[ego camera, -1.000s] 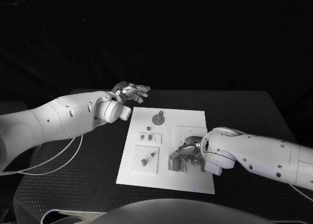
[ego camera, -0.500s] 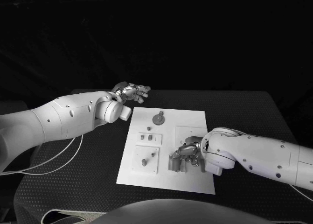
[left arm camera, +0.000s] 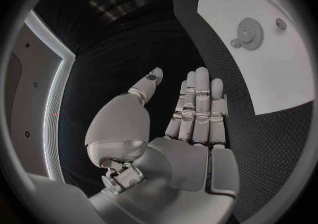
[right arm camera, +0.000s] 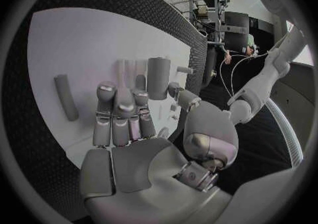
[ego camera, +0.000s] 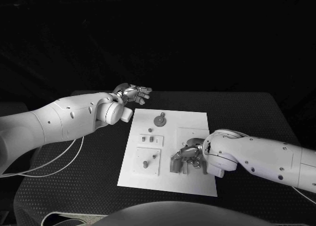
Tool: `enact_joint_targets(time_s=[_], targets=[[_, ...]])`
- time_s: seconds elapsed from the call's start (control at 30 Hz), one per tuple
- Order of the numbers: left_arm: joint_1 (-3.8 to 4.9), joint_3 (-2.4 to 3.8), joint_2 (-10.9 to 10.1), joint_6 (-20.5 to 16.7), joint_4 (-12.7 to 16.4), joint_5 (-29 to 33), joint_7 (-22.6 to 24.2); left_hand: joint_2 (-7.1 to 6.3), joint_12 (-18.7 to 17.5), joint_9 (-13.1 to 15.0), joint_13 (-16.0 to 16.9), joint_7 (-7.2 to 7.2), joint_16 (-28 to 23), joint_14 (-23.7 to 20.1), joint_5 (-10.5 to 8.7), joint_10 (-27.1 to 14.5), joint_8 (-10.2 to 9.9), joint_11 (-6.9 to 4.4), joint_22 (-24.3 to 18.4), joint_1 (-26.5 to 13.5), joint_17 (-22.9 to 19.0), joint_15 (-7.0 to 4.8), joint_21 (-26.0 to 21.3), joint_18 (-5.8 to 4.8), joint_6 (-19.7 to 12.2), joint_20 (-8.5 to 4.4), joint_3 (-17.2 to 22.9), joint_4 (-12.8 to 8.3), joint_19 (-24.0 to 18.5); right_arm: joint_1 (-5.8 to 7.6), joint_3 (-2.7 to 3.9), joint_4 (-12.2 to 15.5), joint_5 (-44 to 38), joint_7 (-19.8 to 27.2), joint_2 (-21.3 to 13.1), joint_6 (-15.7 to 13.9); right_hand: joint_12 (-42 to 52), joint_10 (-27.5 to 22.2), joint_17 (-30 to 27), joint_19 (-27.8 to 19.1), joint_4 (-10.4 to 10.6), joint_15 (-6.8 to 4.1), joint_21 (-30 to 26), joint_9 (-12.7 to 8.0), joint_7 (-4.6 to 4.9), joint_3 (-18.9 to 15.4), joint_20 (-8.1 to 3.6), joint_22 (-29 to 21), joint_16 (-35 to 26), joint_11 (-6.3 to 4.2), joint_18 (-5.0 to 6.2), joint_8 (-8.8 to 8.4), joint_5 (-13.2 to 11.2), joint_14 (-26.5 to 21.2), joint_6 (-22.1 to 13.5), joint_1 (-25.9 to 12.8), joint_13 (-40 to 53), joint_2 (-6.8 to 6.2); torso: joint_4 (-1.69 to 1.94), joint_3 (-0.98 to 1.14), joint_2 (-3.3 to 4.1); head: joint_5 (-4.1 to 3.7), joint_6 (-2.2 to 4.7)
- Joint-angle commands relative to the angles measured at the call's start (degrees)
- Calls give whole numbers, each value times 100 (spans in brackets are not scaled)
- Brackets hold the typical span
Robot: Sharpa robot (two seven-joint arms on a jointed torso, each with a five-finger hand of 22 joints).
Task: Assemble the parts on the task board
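The white task board [ego camera: 198, 117] lies mid-table. My right hand [ego camera: 188, 156] is low over its near right part, and my thumb and a fingertip hover beside an upright grey cylinder [right arm camera: 158, 78] [ego camera: 175, 164] that stands on the board [right arm camera: 79, 38]. A thin grey peg [right arm camera: 64, 97] lies flat on the board beside the fingers. My left hand [ego camera: 133, 92] hovers off the board's far left corner with straight fingers [left arm camera: 199, 102], the thumb apart, nothing in it. A grey gear [ego camera: 160, 121] [left arm camera: 249, 33] rests on the far part of the board [left arm camera: 285, 75].
Small grey pieces [ego camera: 149, 138] stand in a raised square at the board's left, and a short peg [ego camera: 145, 164] stands in another square nearer me. A white cable [ego camera: 62, 162] loops on the black table [ego camera: 76, 188] at the left.
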Motion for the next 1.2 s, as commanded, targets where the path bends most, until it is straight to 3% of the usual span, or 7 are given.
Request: enact_joint_targets(time_s=[0.03,0.2,0.8,1.2], targets=[[9,3,8,77,9,23,25,-20,-5,-7,-9,14,-28,-2,-33,-34,25,-10,9,-57,6,30,-21,-5,-44,-173,-6,35,-30,-32,-18,-25,-51,35,11,20,19,-15,-8,-7,57,-22,35,-1,13,-23,-45,-13,25,-17,169,-14,-26,-10,-39,-16,6,-84,0,1,1,0,0],[9,3,9,131,15,23,30,-22,-5,-8,-9,15,-29,-2,-33,-34,26,-10,10,-57,8,30,-22,-5,-45,-173,-5,36,-30,-32,-18,-2,-42,59,6,53,21,-39,-4,-45,77,-23,49,39,14,-412,-59,-21,37,-16,169,-7,-23,-31,-85,-162,15,-55,1,1,0,3,1],[9,3,0,127,11,19,31,-22,-5,-11,-10,15,-31,-3,-29,-38,29,-9,15,-53,13,31,-25,-4,-47,-173,-1,39,-32,-32,-17,53,-143,227,-102,-145,15,-56,-10,-72,9,-25,47,61,16,-495,-81,-36,31,-16,169,-8,-24,-51,-116,-56,15,-44,5,3,-1,-3,2],[9,2,-34,126,18,13,29,-21,-4,-12,-10,15,-31,-2,-27,-39,30,-9,18,-44,16,30,-26,-3,-47,-173,4,36,-32,-6,0,560,-283,818,-562,-335,55,31,-30,-8,-538,-52,93,128,-10,-580,-113,-68,42,-39,169,48,-13,2,-62,724,12,-47,-2,2,-2,2,10]])
